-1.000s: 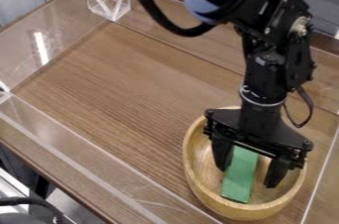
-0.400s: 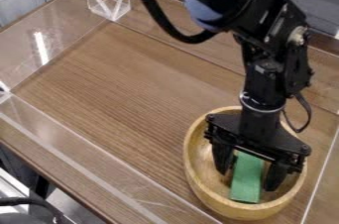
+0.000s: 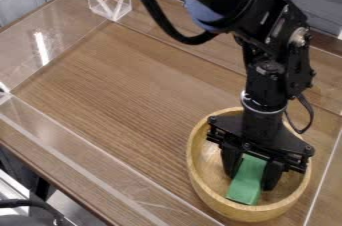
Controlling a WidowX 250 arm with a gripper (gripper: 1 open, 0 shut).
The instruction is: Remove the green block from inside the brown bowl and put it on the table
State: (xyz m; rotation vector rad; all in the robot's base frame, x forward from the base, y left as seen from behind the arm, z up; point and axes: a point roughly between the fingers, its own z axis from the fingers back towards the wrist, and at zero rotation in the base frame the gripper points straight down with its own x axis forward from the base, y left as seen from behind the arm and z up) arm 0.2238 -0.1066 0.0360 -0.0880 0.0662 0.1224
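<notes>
Black gripper (image 3: 257,176) lower right of frame, pointing straight down into round light-brown wooden bowl (image 3: 203,174), fingers pinching flat bright green block (image 3: 249,185). Block's upper end hidden between fingers. Bowl sits on brown wood-grain table (image 3: 120,80); arm's top cut off.

This looks like a robotics lab or test bench. A black robot arm (image 3: 261,50) with looped cables works over a brown wood-grain tabletop (image 3: 127,80) fenced by clear acrylic walls (image 3: 54,25) along its edges, an enclosure typical of staged trials, not a home or a shop.
</notes>
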